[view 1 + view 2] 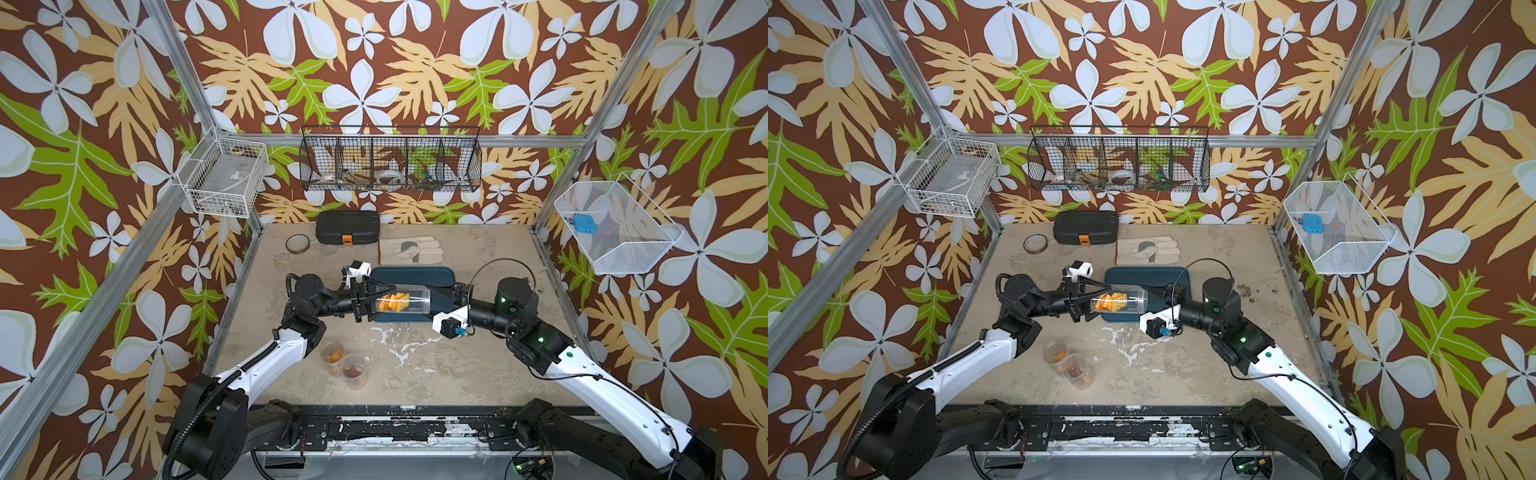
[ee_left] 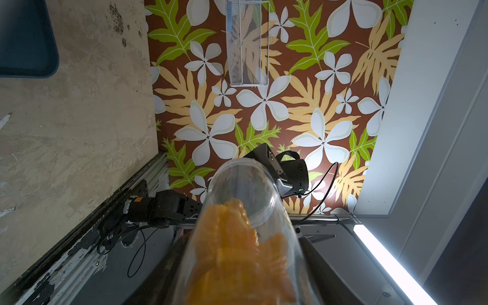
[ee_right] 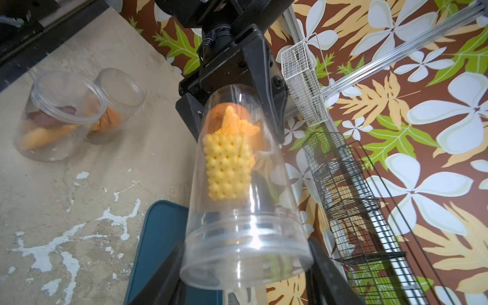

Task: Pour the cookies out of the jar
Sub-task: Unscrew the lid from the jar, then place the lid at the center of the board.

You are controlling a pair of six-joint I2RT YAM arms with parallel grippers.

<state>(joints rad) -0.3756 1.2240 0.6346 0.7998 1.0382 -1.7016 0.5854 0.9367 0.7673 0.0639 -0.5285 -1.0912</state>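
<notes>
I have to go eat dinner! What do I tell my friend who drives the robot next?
Left gripper: jaws shut on the jar at its bottom end.
Right gripper: jaws shut on the jar's mouth end.
Things: the jar is held sideways over the tray. The cookies are bunched at its bottom end.
Done: jar picked up, and no lid shows on it.
Left: no cookies seen on the tray yet. Tip the mouth down, probably over the tray, so they slide out.

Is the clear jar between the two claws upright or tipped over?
Tipped on its side: the jar lies roughly level between the left claw and the right claw, with cookies inside.
</notes>
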